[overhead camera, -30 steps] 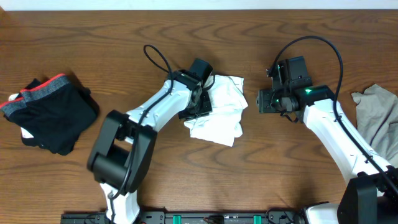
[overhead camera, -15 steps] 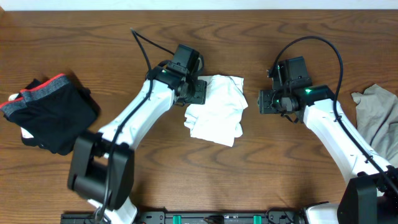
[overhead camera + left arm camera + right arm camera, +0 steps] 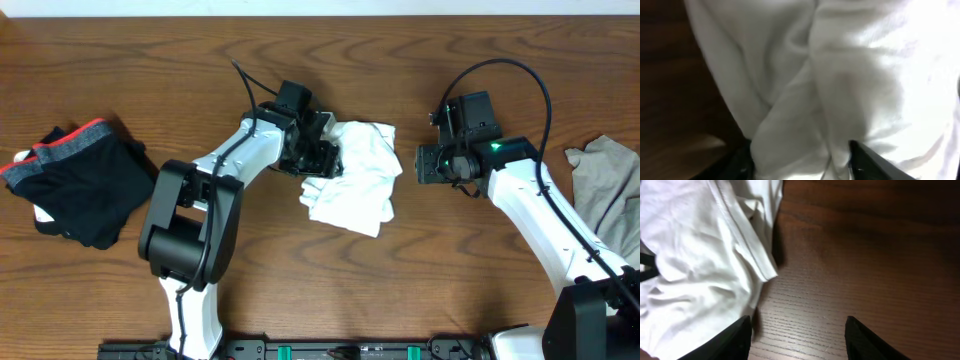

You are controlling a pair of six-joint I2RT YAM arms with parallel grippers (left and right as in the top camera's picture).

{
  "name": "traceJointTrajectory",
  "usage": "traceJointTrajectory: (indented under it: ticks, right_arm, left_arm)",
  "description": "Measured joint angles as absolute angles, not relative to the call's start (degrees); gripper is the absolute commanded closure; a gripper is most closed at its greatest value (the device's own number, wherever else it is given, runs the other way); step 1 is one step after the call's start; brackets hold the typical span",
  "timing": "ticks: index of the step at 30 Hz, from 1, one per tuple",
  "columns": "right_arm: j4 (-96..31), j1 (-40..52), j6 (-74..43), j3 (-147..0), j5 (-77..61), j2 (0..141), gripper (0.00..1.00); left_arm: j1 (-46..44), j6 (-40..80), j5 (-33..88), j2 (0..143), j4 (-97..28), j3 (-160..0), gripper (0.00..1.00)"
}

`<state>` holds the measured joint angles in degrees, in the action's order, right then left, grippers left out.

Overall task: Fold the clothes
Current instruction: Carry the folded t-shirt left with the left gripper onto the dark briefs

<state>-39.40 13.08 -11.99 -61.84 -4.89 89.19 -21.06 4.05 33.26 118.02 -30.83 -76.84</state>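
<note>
T-shirt, white and crumpled into a loose, roughly folded bundle, lay near the middle of the brown wooden table, between the two arms. None of the folds turned toward the cameras carried lettering or a label that could be read. The left gripper sat at the left edge of the bundle, touching the cloth. In the left wrist view its two dark fingertips stood apart at the bottom of the picture, and a thick ridge of the T-shirt ran down between them. They did not look clamped onto it, so the claw read as open with cloth lying in the gap. The right gripper hung just to the right of the bundle, apart from it and pointing toward it. In the right wrist view its fingers were spread over bare wood with nothing between them. The hemmed right edge of the T-shirt lay to their left and a little farther off. A black garment with a red and grey waistband lay in a heap at the left side of the table, close beside the left arm. A grey-beige garment lay at the right edge, beside the right arm.
</note>
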Motion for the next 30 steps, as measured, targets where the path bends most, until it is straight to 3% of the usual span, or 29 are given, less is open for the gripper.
traceJointTrajectory:
  ticks: [1,2,12,21,30]
  right_arm:
    - [-39.4,13.1,-12.0,-61.8,-4.9,89.2,0.42]
    - [-39.5,13.1,-12.0,-61.8,-4.9,89.2,0.42]
    - [-40.2,13.1,-12.0,-61.8,-4.9,89.2,0.42]
    - [-40.5,13.1,-12.0,-61.8,-4.9,89.2,0.42]
    - [-41.4,13.1,-12.0,-61.8,-4.7,89.2,0.42]
  left_arm:
    - [-21.1,3.7,34.4,118.5,-30.9,-76.8,0.93]
    - [-21.2,3.5,35.2,119.0,-30.9,-76.8,0.94]
    - [-16.9,2.9,32.2,114.0,-36.3,-76.8,0.94]
    - [-4.1,1.1,22.3,95.1,-43.4,-76.9,0.94]
    - [10.9,-3.5,12.9,90.1,-43.5,-77.4,0.94]
